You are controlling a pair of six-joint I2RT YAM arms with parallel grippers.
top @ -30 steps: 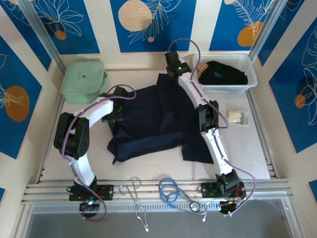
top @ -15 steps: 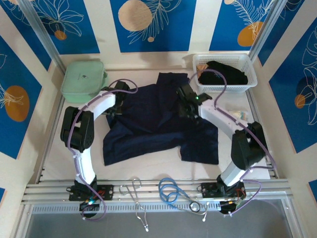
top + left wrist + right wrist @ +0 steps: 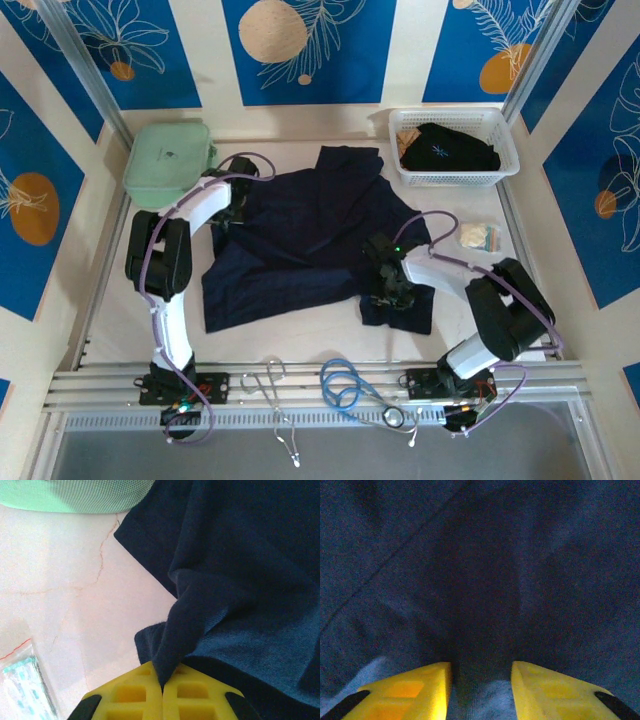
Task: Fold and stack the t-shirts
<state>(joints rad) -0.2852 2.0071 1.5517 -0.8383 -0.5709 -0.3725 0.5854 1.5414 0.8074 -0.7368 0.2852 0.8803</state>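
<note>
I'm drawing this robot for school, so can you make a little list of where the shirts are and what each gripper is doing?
spread shirt: navy t-shirt, rumpled on the table
other shirt: black t-shirt in the white basket
left gripper: shut on the navy t-shirt's edge, near the green case
right gripper: on the navy t-shirt's near right part, cloth between its jaws, grip unclear
folded yet: no
</note>
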